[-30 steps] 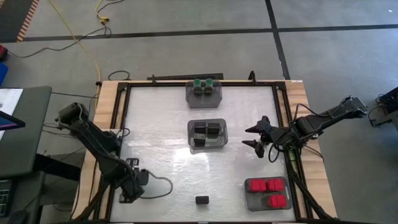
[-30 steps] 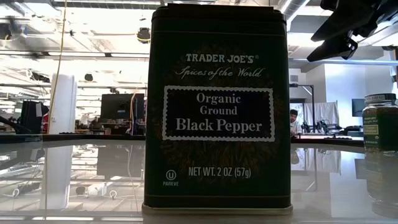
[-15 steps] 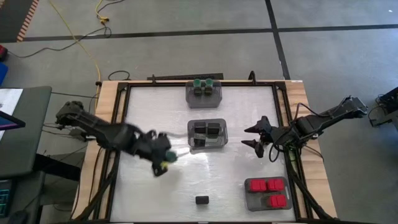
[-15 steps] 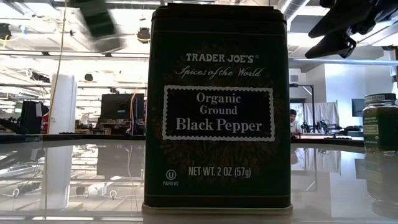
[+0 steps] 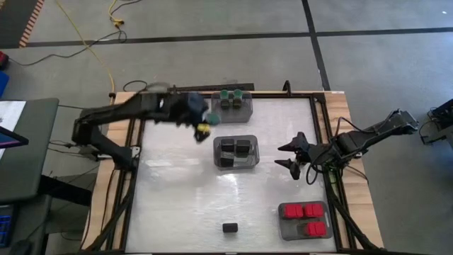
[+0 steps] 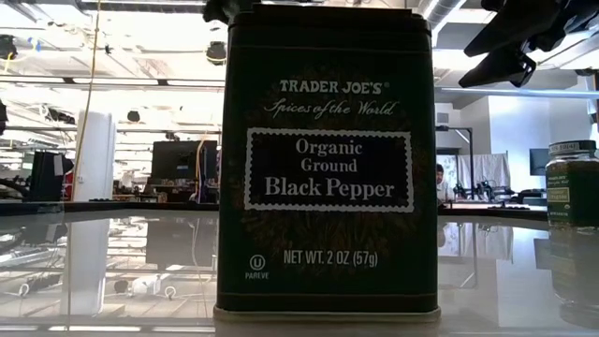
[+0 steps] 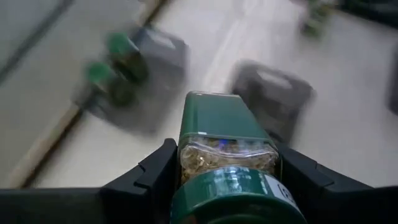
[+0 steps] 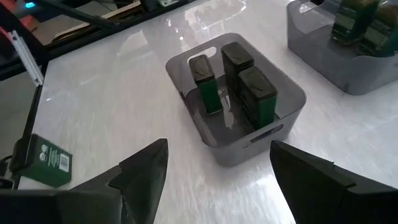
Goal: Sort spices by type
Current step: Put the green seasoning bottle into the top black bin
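Note:
My left gripper [image 5: 201,120] hangs over the table's far left part, between the far bin and the middle bin, shut on a green-capped spice jar [image 7: 227,149]. The far bin [image 5: 232,105] holds green-capped jars. Three black tins stand in the middle bin [image 5: 236,151], which also shows in the right wrist view [image 8: 236,93]. Red-capped jars fill the near right bin [image 5: 304,219]. One black pepper tin [image 5: 228,227] stands upright alone on its base near the near edge and fills the low view [image 6: 328,159]. My right gripper [image 5: 290,154] waits open, right of the middle bin. My left gripper pinches the jar between its two fingers [image 7: 149,180], one on each side of the clear glass body [image 7: 227,158] next to the round green cap [image 7: 236,199]. The jar lies along the fingers, cap end toward the wrist, lifted clear of the table.
A dark frame rail runs round the table top [image 5: 138,142]. A wide stretch of bare table lies left of the bins [image 5: 177,191]. Another jar shows at the right edge of the low view [image 6: 573,183]. The room beyond holds desks and monitors.
My left arm has swung fast from the table's near left corner up and toward the far edge, carrying the green-capped jar, and now hovers by the far bin. The right arm, bins and lone tin have stayed where they were.

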Robot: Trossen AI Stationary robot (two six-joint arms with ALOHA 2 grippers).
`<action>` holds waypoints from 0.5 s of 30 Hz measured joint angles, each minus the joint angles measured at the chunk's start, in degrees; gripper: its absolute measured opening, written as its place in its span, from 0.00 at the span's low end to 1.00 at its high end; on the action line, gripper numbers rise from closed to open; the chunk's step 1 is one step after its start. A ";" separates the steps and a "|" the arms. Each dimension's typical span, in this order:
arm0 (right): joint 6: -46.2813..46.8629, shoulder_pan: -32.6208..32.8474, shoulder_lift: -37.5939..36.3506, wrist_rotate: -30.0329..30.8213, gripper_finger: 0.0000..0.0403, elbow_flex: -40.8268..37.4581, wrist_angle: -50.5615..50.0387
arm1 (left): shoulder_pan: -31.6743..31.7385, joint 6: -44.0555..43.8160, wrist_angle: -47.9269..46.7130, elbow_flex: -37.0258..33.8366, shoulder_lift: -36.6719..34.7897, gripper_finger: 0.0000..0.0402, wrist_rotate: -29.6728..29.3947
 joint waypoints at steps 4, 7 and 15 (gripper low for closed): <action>0.00 -1.23 0.00 -0.02 0.77 0.02 -0.16 | 10.29 10.10 -0.53 7.80 5.88 0.49 5.91; 0.02 -2.36 0.01 0.00 0.77 0.02 0.08 | 16.29 16.87 -1.85 14.29 12.33 0.49 11.10; 1.70 -6.84 0.01 0.00 0.77 0.02 0.59 | 23.31 32.41 -6.12 28.21 30.52 0.49 18.37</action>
